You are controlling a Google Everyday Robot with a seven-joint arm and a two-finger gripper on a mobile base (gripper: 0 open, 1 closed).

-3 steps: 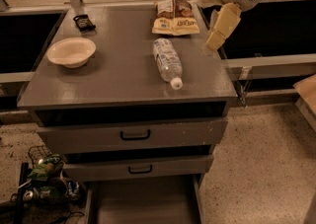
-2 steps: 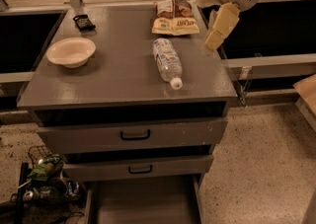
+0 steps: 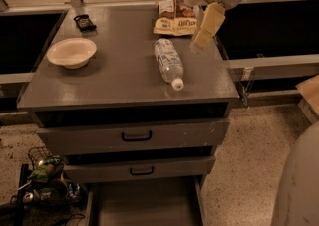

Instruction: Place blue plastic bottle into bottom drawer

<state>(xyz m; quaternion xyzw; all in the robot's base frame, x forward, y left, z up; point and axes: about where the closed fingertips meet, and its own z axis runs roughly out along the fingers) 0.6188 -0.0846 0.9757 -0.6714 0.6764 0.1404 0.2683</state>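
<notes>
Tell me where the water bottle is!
In the camera view, the blue plastic bottle lies on its side right of centre on the cabinet top, beside the snack bag; the gripper hovers to its right.

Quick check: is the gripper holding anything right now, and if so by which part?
Nothing is held. The gripper hangs over the right side of the cabinet top, near the snack bag; the blue plastic bottle lies on its side, apart from it.

Clear ribbed plastic bottle (image 3: 168, 62) lies on grey cabinet top (image 3: 114, 78), white cap toward front. Cream gripper (image 3: 202, 32) hovers just right of it. Bottom grey drawer (image 3: 144, 205) open.
</notes>
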